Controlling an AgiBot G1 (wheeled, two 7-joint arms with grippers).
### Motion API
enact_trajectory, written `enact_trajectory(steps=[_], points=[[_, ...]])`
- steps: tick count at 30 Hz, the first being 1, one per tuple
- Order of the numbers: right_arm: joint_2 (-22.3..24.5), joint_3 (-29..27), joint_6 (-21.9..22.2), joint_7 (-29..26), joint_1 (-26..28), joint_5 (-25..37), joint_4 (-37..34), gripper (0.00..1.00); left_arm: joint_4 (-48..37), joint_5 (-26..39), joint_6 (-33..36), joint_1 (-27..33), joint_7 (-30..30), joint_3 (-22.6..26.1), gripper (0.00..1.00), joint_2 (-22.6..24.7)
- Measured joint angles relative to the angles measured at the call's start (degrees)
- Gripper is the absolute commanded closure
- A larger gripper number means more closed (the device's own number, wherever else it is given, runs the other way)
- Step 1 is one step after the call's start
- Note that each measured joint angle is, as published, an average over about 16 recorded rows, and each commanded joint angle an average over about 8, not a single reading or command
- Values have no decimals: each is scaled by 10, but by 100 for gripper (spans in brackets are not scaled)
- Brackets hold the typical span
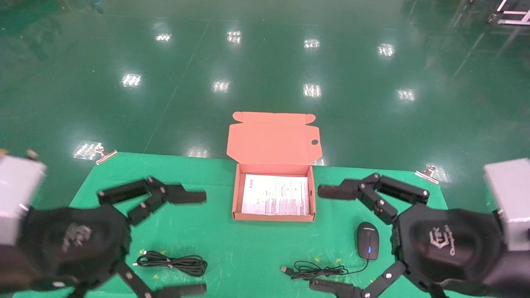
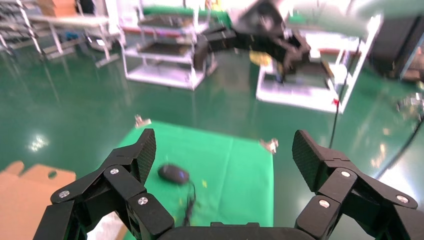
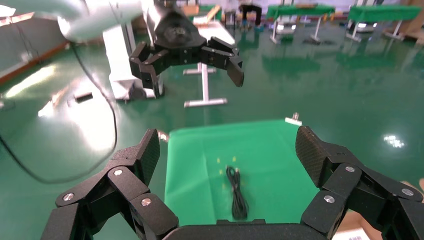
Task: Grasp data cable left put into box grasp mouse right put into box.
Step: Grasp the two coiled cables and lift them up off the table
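The salmon-orange box [image 1: 236, 194] stands open at the table's middle, its lid [image 1: 271, 140] tilted back, a printed sheet [image 1: 275, 194] inside. The data cable [image 1: 172, 263] lies coiled at the front left; it also shows in the right wrist view [image 3: 237, 197]. The black mouse [image 1: 368, 240] with a blue-lit wheel lies at the front right, its cord [image 1: 319, 271] bunched to its left; it also shows in the left wrist view [image 2: 173, 173]. My left gripper [image 1: 198, 243] is open and empty, above and just right of the cable. My right gripper [image 1: 321, 238] is open and empty, its fingertips left of the mouse.
The green cloth [image 1: 248, 248] covers the table, held by metal clips at the far corners [image 1: 105, 155] [image 1: 428, 173]. Shiny green floor lies beyond the far edge. The box lid also shows in the left wrist view [image 2: 25, 195].
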State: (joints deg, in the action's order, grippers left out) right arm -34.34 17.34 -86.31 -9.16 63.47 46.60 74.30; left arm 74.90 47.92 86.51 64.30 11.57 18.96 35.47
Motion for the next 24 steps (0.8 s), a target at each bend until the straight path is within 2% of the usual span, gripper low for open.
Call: enact_trajectory(steps=[6, 14, 19, 24], points=[[-1, 39, -17, 25, 46, 89, 13, 0, 12, 101, 9, 48, 12, 49, 0, 16], [-23, 138, -33, 81, 138, 260, 26, 0, 18, 271, 12, 120, 23, 133, 0, 59], [-46, 205, -28, 119, 183, 363, 27, 0, 19, 373, 2, 148, 25, 181, 0, 91], [-68, 256, -11, 144, 204, 448, 25, 0, 17, 468, -17, 158, 30, 221, 0, 121]])
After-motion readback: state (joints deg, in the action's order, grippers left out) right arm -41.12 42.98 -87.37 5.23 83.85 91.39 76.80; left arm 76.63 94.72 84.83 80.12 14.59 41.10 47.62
